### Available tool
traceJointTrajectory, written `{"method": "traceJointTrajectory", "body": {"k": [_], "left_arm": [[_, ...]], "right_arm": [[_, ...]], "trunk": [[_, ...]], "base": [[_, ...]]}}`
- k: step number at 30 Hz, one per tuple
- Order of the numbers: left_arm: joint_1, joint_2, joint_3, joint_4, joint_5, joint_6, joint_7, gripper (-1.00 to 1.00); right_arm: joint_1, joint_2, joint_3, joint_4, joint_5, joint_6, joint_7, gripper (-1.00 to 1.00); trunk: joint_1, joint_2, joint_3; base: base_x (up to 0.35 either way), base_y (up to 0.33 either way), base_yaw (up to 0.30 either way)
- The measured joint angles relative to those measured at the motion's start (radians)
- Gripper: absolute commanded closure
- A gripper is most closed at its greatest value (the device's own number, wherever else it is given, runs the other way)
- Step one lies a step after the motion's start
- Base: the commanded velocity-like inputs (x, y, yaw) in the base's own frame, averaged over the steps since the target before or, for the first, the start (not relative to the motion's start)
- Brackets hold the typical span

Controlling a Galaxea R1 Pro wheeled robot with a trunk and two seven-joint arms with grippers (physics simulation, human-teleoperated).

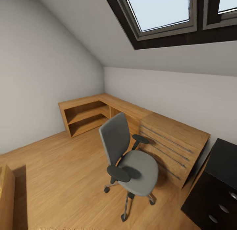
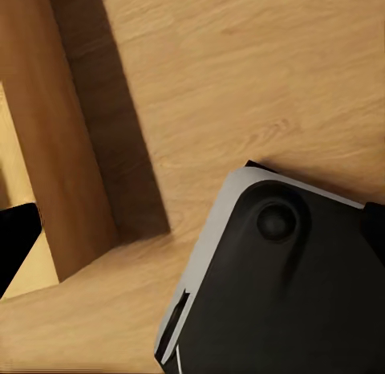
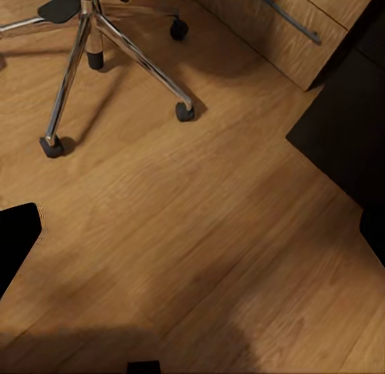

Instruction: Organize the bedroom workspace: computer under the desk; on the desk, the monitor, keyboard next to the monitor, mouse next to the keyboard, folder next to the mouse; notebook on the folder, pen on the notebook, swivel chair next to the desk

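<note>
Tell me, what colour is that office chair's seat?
Grey, on the swivel chair; clearest in the head view.

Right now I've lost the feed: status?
Gripper state unreadable. Grey upholstered swivel chair on wood floor, seat bare, beside light-wood drawer chest. Glossy black desk far right.

Grey woven-looking cloth, matt, on the seat and tall back of the swivel chair [image 1: 131,157]; matt black plastic on its armrests; bright polished metal on its five-star base [image 3: 96,53], with dull black castors. Warm, smooth wood with a soft satin sheen across the floor [image 1: 59,177]. Same light wood grain on the shelving unit [image 1: 89,114] and the drawer chest [image 1: 174,141], the latter with thin grey metal pulls. Glossy black on the counter [image 1: 223,164] and its drawer unit, with silvery knobs. Matt plaster-like walls [image 1: 42,65].
</note>
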Motion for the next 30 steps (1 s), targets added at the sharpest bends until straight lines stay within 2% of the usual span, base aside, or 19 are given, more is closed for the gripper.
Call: {"method": "traceJointTrajectory", "body": {"k": [30], "left_arm": [[0.000, 0.001, -0.001, 0.000, 0.000, 0.001, 0.000, -1.00]], "right_arm": [[0.000, 0.000, 0.000, 0.000, 0.001, 0.001, 0.000, -1.00]], "trunk": [[0.000, 0.000, 0.000]], "base": [[0.000, 0.000, 0.286]]}}
